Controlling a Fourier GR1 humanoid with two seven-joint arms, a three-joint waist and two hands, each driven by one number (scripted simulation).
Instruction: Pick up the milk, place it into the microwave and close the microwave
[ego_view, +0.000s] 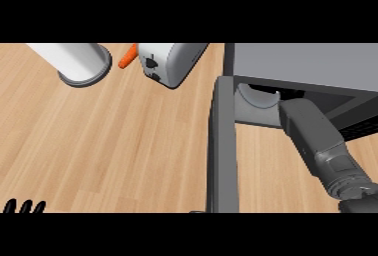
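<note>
Milk is not visible; the right forearm (319, 142) reaches into the open microwave (310, 62), hand hidden, grip unknowable. Left hand (23, 206) rests open.

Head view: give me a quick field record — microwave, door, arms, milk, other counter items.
microwave: grey body at upper right, cavity open
door: open, swung out toward the viewer, seen edge-on
right forearm: reaches into the cavity; right robot hand hidden inside
milk: not identifiable; a pale rounded shape shows in the cavity
left robot hand: fingertips only, lower left edge, resting
toaster: white, top centre
orange item: just left of the toaster
white cylinder: upper left
counter: light wood
</note>
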